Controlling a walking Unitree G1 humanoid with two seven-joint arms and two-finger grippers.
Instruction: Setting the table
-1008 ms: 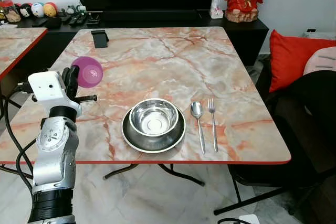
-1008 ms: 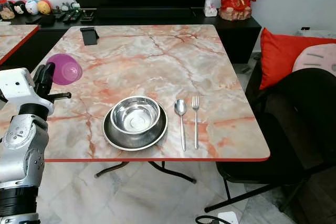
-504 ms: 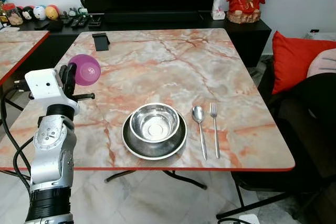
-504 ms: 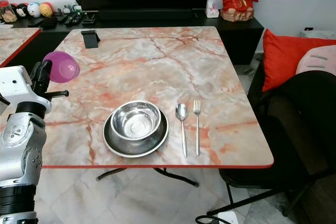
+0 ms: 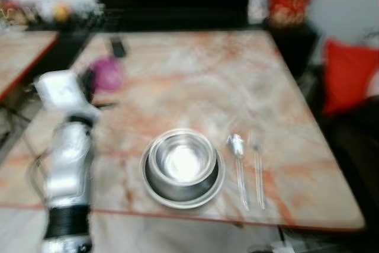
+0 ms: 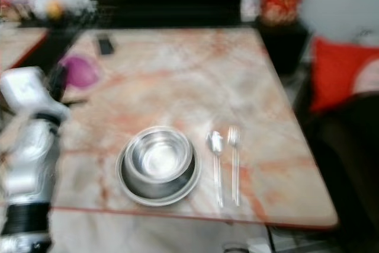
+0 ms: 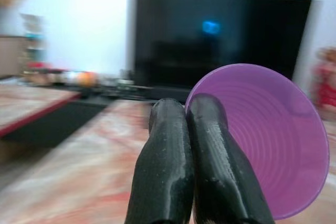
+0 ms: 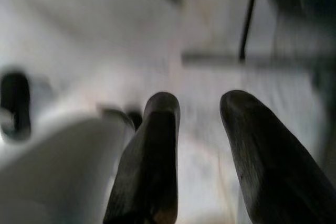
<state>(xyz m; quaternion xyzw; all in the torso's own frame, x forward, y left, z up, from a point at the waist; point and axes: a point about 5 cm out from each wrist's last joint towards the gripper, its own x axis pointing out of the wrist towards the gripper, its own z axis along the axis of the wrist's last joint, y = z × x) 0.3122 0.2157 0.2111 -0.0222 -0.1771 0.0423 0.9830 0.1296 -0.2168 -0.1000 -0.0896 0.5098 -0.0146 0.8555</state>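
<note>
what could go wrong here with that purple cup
1. The left tool pinches only the rim of the purple cup, held on its side above the table; such a thin grip might slip.
2. The head views are blurred, so the camera is moving; a cup set down now could land off target or bump the bowl.

Purple cup (image 7: pixel 268 140), silver bowl (image 5: pixel 182 159), orange-veined marble table (image 5: pixel 195 81) with red edge, red cushion (image 5: pixel 349 75)
</note>
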